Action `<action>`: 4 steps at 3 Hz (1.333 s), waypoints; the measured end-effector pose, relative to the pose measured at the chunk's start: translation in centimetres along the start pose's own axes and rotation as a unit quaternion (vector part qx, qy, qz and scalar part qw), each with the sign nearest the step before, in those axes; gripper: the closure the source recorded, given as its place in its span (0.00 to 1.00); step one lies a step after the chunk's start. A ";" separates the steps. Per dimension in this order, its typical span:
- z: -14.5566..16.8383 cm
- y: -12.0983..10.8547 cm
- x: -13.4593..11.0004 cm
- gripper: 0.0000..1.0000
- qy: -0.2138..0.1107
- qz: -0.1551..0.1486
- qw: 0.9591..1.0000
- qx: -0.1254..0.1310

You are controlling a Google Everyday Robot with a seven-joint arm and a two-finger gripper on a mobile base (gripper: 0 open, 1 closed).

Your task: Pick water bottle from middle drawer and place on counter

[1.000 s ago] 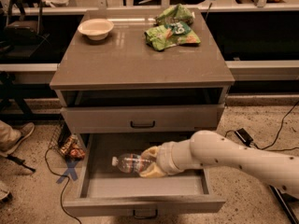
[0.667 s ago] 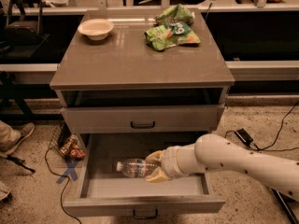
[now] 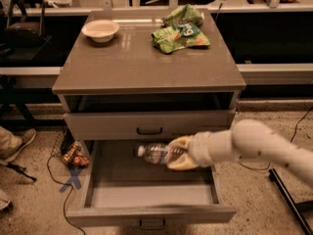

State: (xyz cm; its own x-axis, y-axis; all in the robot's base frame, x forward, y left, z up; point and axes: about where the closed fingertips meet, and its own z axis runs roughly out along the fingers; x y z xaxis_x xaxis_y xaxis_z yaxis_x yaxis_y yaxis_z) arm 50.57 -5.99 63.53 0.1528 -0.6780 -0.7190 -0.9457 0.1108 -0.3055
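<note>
The water bottle is clear with a white cap pointing left. It lies on its side, held above the floor of the open middle drawer. My gripper reaches in from the right and is shut on the bottle's right end, its yellowish fingers wrapped around it. The grey-brown counter is the cabinet top above, well clear of the bottle.
A white bowl sits at the counter's back left and green snack bags at the back right. The closed drawer front is just above the bottle. A person's shoe and a wire basket with snack packs are on the floor to the left.
The gripper has lifted the bottle up off the drawer floor and drawn it to the right, towards the closed drawer front above.
</note>
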 end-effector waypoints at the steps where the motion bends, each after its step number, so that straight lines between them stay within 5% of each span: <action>1: -7.0 -5.4 -1.4 1.00 -0.011 -0.026 0.999 0.028; 2: -16.0 -12.7 -5.2 1.00 -0.007 -0.067 0.994 0.086; 4: -16.1 -13.3 -5.6 1.00 -0.011 -0.069 0.993 0.096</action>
State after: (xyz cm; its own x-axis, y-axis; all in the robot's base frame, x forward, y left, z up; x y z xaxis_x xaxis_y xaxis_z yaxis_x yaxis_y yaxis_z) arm 57.67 -15.42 81.66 0.2851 -0.6801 -0.6755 -0.8442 0.1557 -0.5130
